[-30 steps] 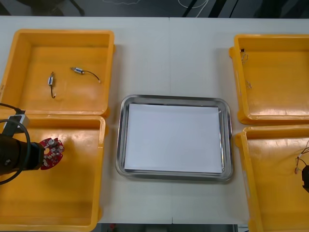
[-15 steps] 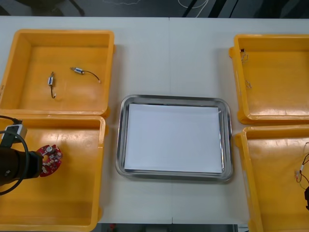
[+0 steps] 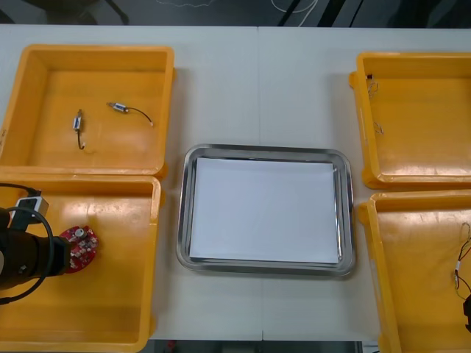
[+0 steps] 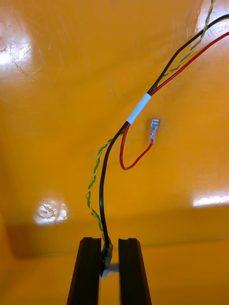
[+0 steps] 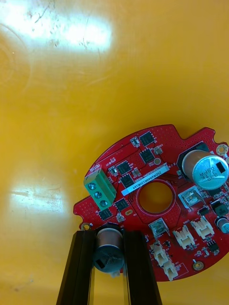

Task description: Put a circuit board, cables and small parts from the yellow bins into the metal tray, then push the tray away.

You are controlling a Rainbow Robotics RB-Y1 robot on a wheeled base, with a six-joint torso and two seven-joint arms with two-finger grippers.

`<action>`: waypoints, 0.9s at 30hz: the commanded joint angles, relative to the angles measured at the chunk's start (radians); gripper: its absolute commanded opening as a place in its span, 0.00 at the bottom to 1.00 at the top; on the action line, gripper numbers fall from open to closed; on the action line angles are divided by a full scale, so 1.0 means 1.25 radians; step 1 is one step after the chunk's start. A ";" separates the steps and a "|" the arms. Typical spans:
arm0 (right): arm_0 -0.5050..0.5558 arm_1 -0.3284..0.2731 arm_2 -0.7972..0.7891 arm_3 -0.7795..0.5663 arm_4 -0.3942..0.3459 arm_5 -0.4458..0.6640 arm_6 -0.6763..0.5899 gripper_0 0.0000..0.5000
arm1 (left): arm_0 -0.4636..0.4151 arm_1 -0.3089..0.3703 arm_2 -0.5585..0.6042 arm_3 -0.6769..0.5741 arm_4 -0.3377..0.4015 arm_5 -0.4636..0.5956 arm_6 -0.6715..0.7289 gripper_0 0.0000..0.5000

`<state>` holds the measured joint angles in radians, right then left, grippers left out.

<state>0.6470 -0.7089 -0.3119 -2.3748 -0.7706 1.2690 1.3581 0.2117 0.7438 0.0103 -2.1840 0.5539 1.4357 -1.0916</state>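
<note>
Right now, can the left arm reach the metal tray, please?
Likely yes: the left pincer, shut on the circuit board in the near left bin, has only its wall before the metal tray. The right pincer grips a cable.

The metal tray lies flat, its white inside open from above, and bare table runs along each side of it and beyond it. The near left bin's wall stands between the tray and the left gripper, clamped on the circuit board. The near right bin's wall stands between the tray and the right gripper, pinching the cables
</note>
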 commanded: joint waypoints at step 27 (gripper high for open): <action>-0.115 0.036 -0.093 -0.077 -0.024 0.178 -0.175 0.98 | -0.007 0.014 0.075 -0.064 0.054 0.115 0.045 1.00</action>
<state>0.5773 -0.6802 -0.3947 -2.4384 -0.7915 1.4470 1.1936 0.2290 0.7438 0.0471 -2.2180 0.5866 1.5298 -1.0916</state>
